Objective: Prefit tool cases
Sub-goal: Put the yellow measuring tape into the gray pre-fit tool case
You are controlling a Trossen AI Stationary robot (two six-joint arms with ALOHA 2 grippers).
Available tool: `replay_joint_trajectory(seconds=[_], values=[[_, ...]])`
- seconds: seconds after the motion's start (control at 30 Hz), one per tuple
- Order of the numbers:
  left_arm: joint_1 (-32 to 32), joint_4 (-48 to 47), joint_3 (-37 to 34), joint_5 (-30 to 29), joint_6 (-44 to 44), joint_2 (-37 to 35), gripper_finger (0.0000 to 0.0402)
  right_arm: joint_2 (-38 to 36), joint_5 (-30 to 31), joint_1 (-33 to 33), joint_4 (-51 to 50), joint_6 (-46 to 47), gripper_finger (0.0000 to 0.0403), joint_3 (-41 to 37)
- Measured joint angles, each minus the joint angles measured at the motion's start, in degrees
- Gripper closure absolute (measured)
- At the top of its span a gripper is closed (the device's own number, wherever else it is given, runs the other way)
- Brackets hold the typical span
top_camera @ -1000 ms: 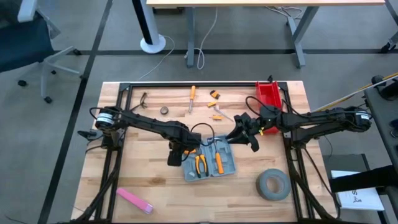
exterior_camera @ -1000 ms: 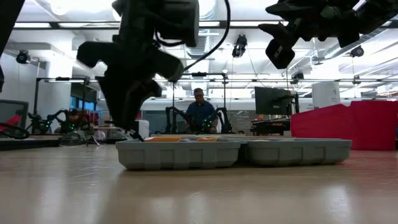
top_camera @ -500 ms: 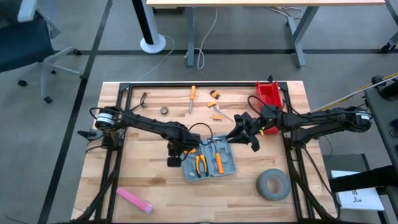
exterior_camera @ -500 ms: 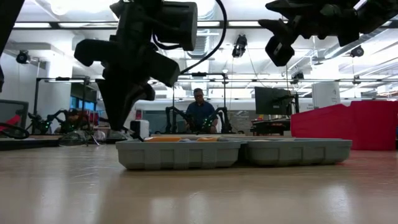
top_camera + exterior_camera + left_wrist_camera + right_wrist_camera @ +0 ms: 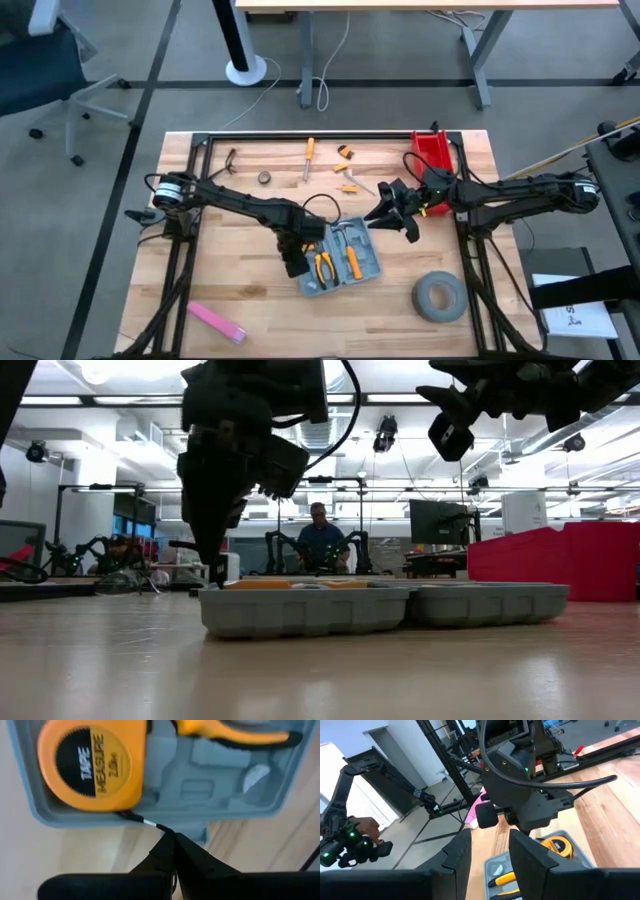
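Since the earlier frame, the left gripper (image 5: 171, 840) has pressed its fingers together at the tool case (image 5: 340, 257) edge, mid-table. Inside, an orange tape (image 5: 92, 762) reads "TAPE MEASURE". The right gripper (image 5: 392, 212) hovers nearby, fingers slightly apart, empty.

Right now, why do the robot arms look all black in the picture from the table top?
Low view: bright ceiling lights behind turn the left claw and right claw into silhouettes. Left wrist view: the tool case fills the upper part of the picture, softly lit, no glare.
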Motion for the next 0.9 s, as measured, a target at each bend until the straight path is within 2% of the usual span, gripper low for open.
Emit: replay_joint_trajectory(seconds=[0.2, 0.33, 0.47, 0.6, 0.8, 0.9], values=[[-0.44, 1.20, 0.00, 1.39, -9.24, 0.00, 0.0399, -0.04, 0.00, 0.00, 0.07, -0.15, 0.0288, 0.00], [-0.50, 5.49, 0.00, 2.21, -13.49, 0.02, 0.0391, -0.04, 0.02, 0.00, 0.07, -0.46, 0.0295, 0.00], [-0.71, 11.76, -0.02, 2.38, -13.74, 0.78, 0.0383, -0.04, 0.28, 0.00, 0.02, -1.36, 0.0303, 0.00], [-0.84, 14.15, -0.11, 2.42, -12.13, 3.64, 0.0381, -0.04, 0.51, -0.41, -0.10, -1.61, 0.0308, 0.00], [-0.92, 18.64, 0.11, 7.43, -11.53, 7.06, 0.0380, -0.02, 0.66, -2.29, -0.64, -1.41, 0.0306, -0.01], [-1.10, 23.11, 0.00, 7.26, -12.08, 7.29, 0.0380, -0.02, 0.85, -3.09, -1.19, -1.31, 0.0300, 0.00]])
